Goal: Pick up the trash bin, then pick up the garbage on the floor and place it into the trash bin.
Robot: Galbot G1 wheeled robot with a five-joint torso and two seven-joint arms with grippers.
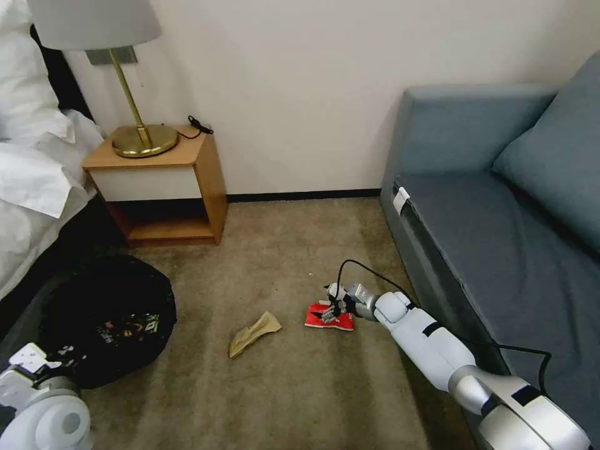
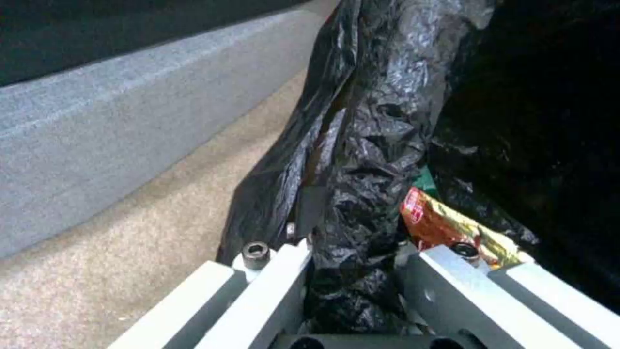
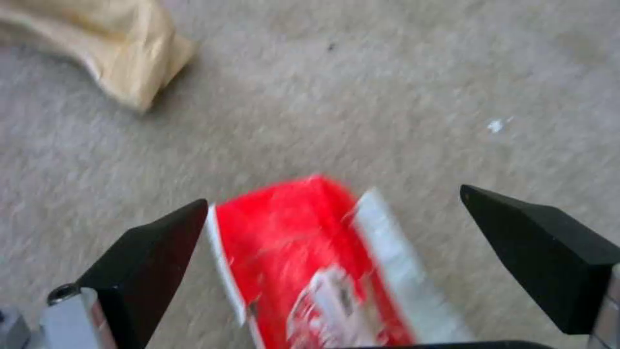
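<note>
Straddling the glossy red snack packet [image 3: 310, 271] flat on the carpet [image 1: 300, 387], the right gripper [image 1: 329, 307] gapes; left gripper [image 2: 352, 291] pinches the trash bin [image 1: 109, 319] (crinkly liner); crumpled paper bag [image 1: 253, 332] nearby.

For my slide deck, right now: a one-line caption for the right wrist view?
Open right pincer straddling the red snack packet on carpet, brown paper bag nearby.
</note>
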